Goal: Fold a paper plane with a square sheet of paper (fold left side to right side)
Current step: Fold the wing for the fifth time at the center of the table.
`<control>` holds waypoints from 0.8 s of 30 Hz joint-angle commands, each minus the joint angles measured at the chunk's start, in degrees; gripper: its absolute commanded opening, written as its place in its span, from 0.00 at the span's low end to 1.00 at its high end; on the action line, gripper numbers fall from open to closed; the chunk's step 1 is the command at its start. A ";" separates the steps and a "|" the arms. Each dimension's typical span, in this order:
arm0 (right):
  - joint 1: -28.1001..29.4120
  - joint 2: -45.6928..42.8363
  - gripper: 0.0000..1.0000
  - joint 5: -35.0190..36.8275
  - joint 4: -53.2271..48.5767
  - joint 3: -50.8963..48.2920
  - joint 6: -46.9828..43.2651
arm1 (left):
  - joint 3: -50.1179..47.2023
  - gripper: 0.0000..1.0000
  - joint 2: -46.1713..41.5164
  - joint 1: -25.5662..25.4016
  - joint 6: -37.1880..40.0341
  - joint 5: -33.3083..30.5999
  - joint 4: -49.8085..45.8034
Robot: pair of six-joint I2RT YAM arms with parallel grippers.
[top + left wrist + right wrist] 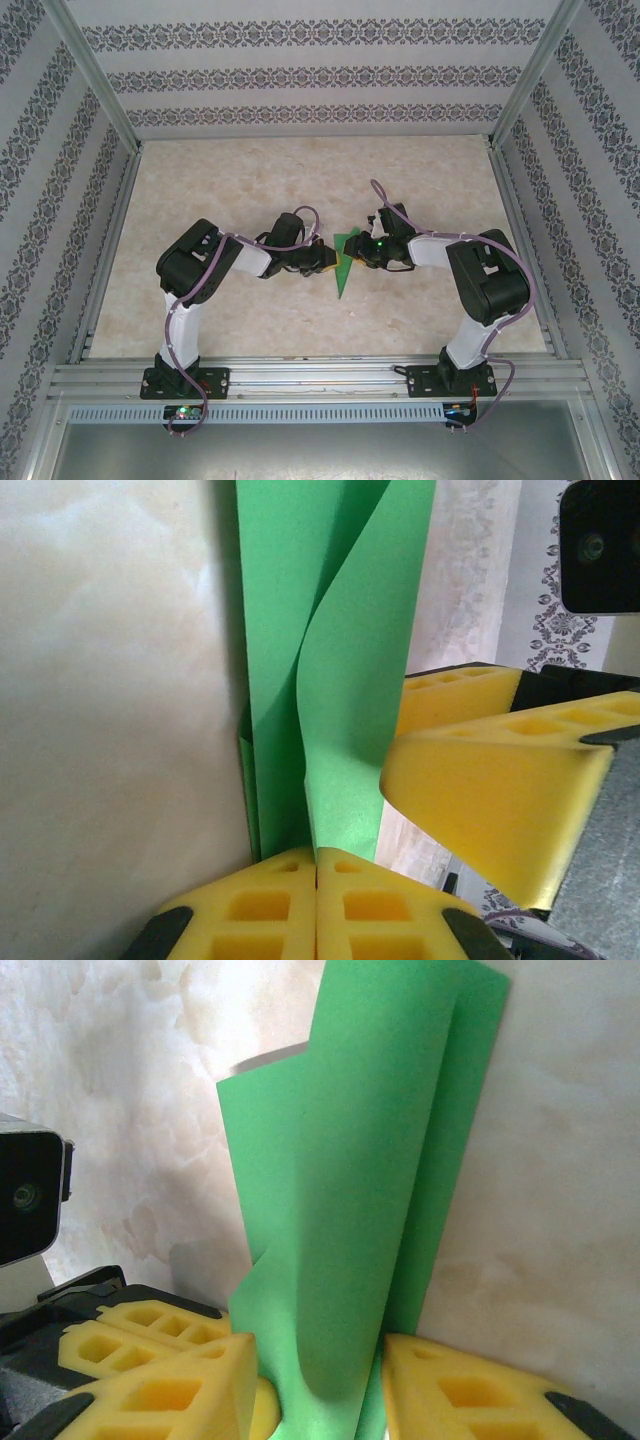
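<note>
Mid-fold, left side going over to right. Green paper [343, 275] at mid table [230, 190], well clear of every edge, tip toward the near edge, one flap curling upward. At its left, left gripper [325, 258] clamped tight on paper; at its right, right gripper [360, 250] parted around the raised flap. Next, likely: lower flap, match edges, press crease flat.

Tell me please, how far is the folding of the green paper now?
Done: the green paper already lies in narrow layers. In hand: the left gripper is shut on its end; the right gripper stands open around a curled flap. Left: pressing that flap flat into a crease.
</note>
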 commanded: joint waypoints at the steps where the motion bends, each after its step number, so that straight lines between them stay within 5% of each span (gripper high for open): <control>1: 0.98 0.95 0.39 0.84 -1.55 0.08 -1.32 | 0.78 0.06 1.25 0.56 2.43 -1.17 -4.42; 24: -0.47 -3.19 0.41 0.93 -1.18 -1.45 -0.43 | 2.38 0.02 3.44 0.43 2.88 -4.23 -10.58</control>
